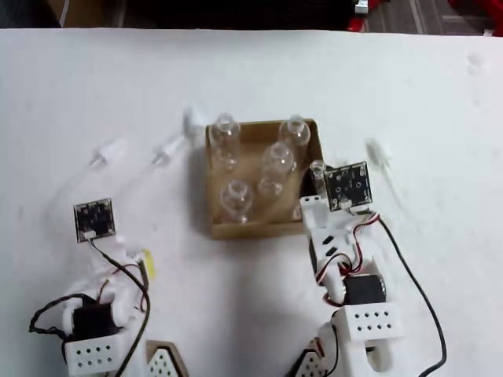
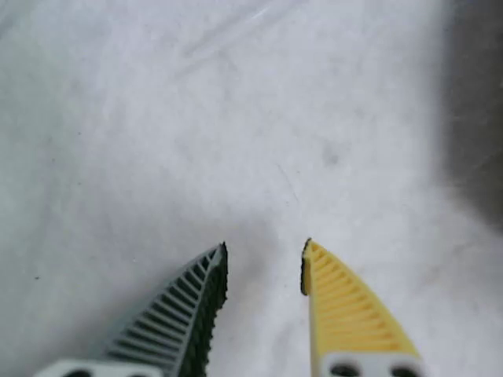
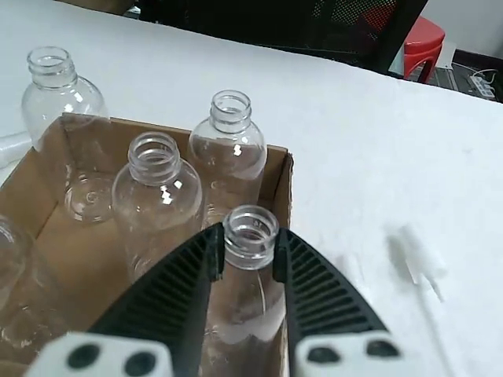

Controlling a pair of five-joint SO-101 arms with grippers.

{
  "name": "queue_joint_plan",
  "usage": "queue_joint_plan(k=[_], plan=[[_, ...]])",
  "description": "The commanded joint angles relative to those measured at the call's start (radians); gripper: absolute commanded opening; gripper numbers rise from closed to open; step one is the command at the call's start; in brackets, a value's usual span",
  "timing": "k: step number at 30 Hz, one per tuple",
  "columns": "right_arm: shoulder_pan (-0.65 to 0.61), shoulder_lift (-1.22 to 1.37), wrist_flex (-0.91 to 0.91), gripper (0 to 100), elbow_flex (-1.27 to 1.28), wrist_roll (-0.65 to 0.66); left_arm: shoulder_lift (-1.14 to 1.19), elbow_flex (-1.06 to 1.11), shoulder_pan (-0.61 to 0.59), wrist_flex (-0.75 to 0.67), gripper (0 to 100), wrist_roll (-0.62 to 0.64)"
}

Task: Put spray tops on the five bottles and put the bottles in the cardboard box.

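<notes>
Your right claw [image 3: 249, 242] is closed narrowly on the neck of a clear, uncapped bottle [image 3: 250, 221], one black finger [image 3: 177, 287] pressed to each side. The held bottle stands upright, its body just inside the wall of the cardboard box [image 1: 251, 229] at the corner nearest the claw. Whether it rests on the box floor you cannot tell.

Four more open-necked bottles stand upright in the box beyond and to the left of this claw. The middle bottle [image 3: 154, 192] is nearest to it, and the far-corner bottle [image 3: 231, 135] is straight beyond. The far-left bottle [image 3: 53, 88] is farthest off, and the near-left bottle [image 1: 236, 198] is level with the claw.

One spray top [image 3: 416, 253] lies on the white table [image 1: 251, 71] outside the box, near the right claw's right side.

Your left claw [image 2: 266, 247] hangs over bare table, its grey finger [image 2: 185, 302] and yellow finger [image 2: 346, 306] spread apart and holding nothing. Three other spray tops lie on the table beyond it. The first spray top [image 1: 106, 151] lies straight ahead. The second spray top [image 1: 167, 149] lies ahead to its right. The third spray top [image 1: 191, 119] lies farther right, just beside the box.
</notes>
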Motion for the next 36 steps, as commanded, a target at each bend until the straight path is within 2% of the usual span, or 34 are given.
queue_joint_plan(k=[1, 6, 14, 20, 23, 30, 36], plan=[[-0.007, 0.007, 0.007, 2.2, -0.037, 0.015, -0.005, 0.000, -0.008, 0.006, 15, 0.014], [-0.007, 0.007, 0.007, 9.4, -0.034, 0.015, -0.005, 0.000, -0.008, 0.006, 15, 0.014], [-0.007, 0.007, 0.007, 9.0, -0.034, 0.015, -0.005, 0.000, -0.008, 0.006, 15, 0.014], [-0.030, 0.007, 0.007, 21.7, -0.038, 0.015, -0.005, 0.000, -0.005, 0.006, 15, 0.014], [-0.030, 0.007, 0.015, 22.6, -0.066, 0.015, -0.005, 0.000, -0.005, 0.006, 15, 0.014], [-0.022, 0.007, 0.257, 22.6, -0.311, 0.006, -0.005, 0.000, -0.005, 0.006, 15, 0.014], [0.119, 0.007, 0.499, 22.6, -0.516, -0.084, -0.005, 0.000, -0.002, 0.003, 15, 0.012]])
